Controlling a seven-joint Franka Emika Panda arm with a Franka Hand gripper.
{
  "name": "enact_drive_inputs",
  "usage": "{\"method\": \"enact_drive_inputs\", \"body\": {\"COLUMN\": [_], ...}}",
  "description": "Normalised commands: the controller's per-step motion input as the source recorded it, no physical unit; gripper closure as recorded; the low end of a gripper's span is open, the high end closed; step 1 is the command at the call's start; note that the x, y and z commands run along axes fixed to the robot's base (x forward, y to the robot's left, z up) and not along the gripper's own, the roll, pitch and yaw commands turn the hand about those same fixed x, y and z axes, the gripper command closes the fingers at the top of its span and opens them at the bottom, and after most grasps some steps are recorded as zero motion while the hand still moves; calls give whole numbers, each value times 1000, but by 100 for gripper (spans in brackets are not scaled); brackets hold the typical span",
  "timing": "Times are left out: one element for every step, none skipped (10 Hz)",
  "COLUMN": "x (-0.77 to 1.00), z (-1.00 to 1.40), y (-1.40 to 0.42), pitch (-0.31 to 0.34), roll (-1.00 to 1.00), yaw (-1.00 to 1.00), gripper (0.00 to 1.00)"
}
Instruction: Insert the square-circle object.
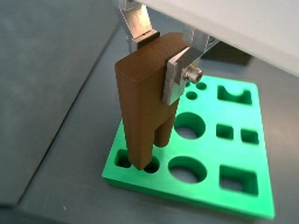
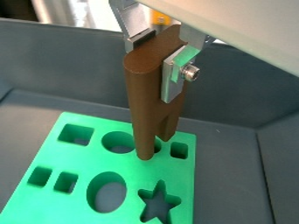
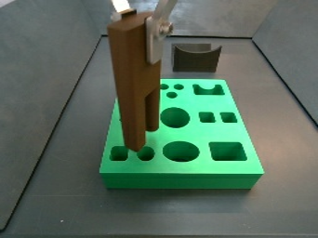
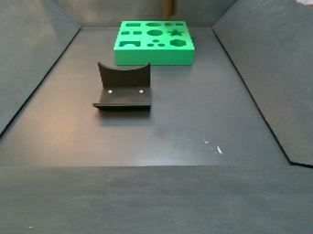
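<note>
My gripper [image 1: 160, 57] is shut on the top of the square-circle object [image 1: 142, 96], a tall brown piece held upright, as both wrist views show [image 2: 158, 57]. One silver finger [image 1: 176, 74] presses its side face. The two prongs point down onto the green board [image 1: 233, 157]. Their tips hang above the board, not yet lined up with the two small holes near its corner [image 3: 130, 152]. A side view shows the piece [image 3: 130, 84] and the gripper [image 3: 140, 28] above the board [image 3: 187, 175]. Another side view shows the board [image 4: 153, 57] and a dark fixture.
The green board has several other holes: round, square, oval and star-shaped [image 2: 158, 201]. The dark fixture with a curved notch [image 3: 195, 58] stands on the floor beyond the board and also shows in a side view [image 4: 123, 87]. Grey walls enclose the floor.
</note>
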Motion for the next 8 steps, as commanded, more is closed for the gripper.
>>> {"method": "enact_drive_inputs", "body": {"x": [0,0,0,0,0,0,0,0], "z": [-160,-91,-100,-83,-26,-77,-117,-126], "y": [-80,-94,-89,-89,-83,-80,-83,-106], "pitch": [0,0,0,0,0,-29,-34,-34], "roll": [3,0,0,0,0,-4,-24,-31], "yaw": [-1000,-1000,-1000,-1000,-1000,-1000,-1000,-997], "gripper": [100,100,100,100,100,100,100,100]}}
